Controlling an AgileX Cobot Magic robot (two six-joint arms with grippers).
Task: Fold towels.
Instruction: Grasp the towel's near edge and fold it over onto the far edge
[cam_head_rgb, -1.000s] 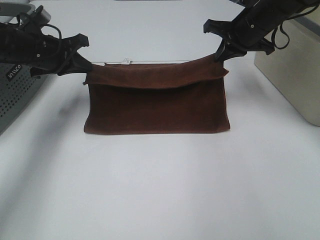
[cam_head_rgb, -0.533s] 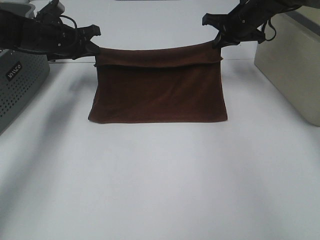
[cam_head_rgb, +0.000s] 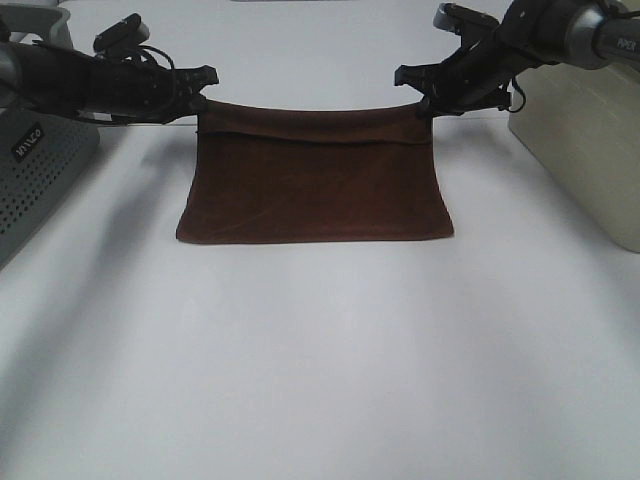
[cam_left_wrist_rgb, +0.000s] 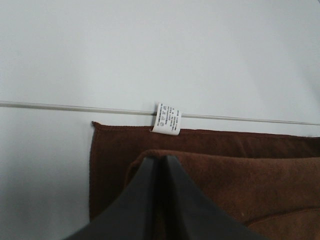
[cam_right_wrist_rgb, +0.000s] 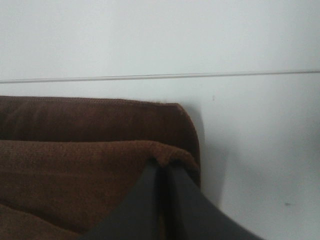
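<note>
Towel: the dark reddish-brown towel lies on the white table, doubled over. Its near fold edge runs straight across the middle of the high view and its far edge sits between the two arms.

Left gripper: the left gripper is down at the far left corner, jaws pinched tight together. In the wrist view the top layer's corner is clamped right between them.

Right gripper: same story on the other side. The right gripper is at the far right corner, jaws closed, and the top layer's rounded corner bunches up where they meet.

Layers: the top layer stops just short of the bottom layer's far hem, so a strip of the lower cloth shows beyond it in both wrist views.

Tag: a small white tag sticks out from the lower layer's far hem, near the left corner, and lies across a thin seam in the table.

Surroundings: a grey perforated box stands at the left edge and a beige box at the right, both clear of the towel.
</note>
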